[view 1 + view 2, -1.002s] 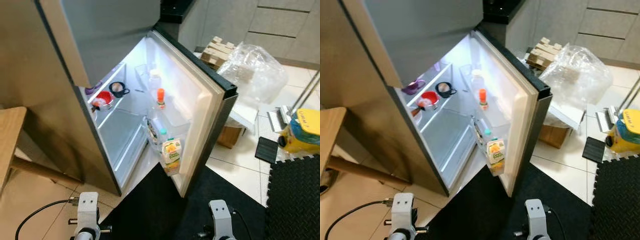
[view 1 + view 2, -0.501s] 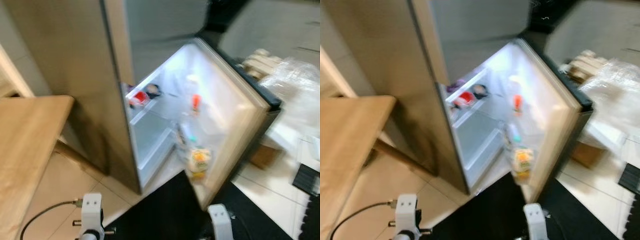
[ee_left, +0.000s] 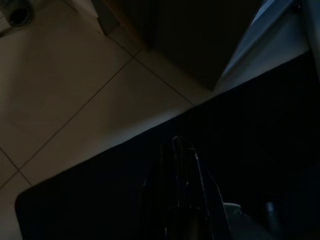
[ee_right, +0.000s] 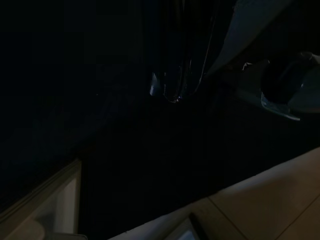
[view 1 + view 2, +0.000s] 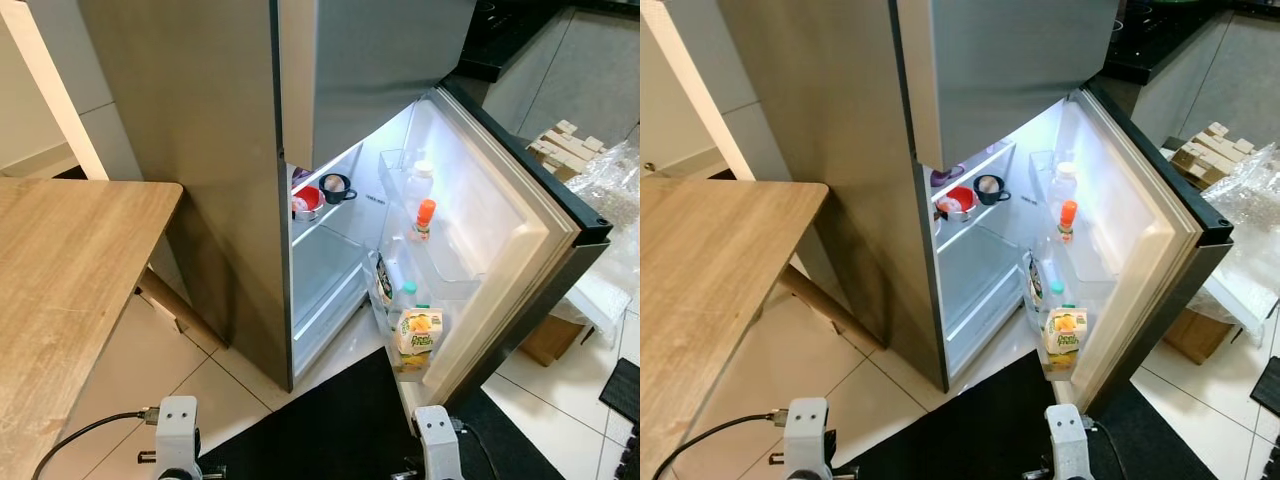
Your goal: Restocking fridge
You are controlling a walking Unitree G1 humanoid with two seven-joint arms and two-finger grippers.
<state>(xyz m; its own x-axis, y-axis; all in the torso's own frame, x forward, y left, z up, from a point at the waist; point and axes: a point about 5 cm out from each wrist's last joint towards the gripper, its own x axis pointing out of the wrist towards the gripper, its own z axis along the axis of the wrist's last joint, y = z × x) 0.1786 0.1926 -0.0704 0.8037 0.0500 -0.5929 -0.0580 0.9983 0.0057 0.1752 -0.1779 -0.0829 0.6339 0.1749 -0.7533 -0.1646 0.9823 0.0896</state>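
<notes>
The lower fridge compartment (image 5: 325, 270) stands open and lit, its door (image 5: 500, 230) swung out to the right. On the door shelves are a juice carton (image 5: 418, 335), a teal-capped bottle (image 5: 407, 292), an orange-capped bottle (image 5: 425, 215) and a clear bottle (image 5: 420, 183). A red bowl (image 5: 308, 202) and a dark mug (image 5: 335, 187) sit on an inner shelf. Both arms hang low in front of the fridge. The left gripper (image 3: 179, 147) is shut and holds nothing, over the black mat. The right gripper (image 4: 172, 92) is shut too, in deep shade.
A wooden table (image 5: 60, 270) fills the left side, with a slanted leg (image 5: 175, 310) close to the fridge. A black floor mat (image 5: 330, 420) lies before the open door. Behind the door are a cardboard box (image 5: 553, 340), clear plastic wrap (image 5: 615, 185) and wooden blocks (image 5: 565, 145).
The camera has swung left and steadied after a blur; the table now fills the left and the yellow bucket on the right has left the picture. The fridge contents have not moved.
</notes>
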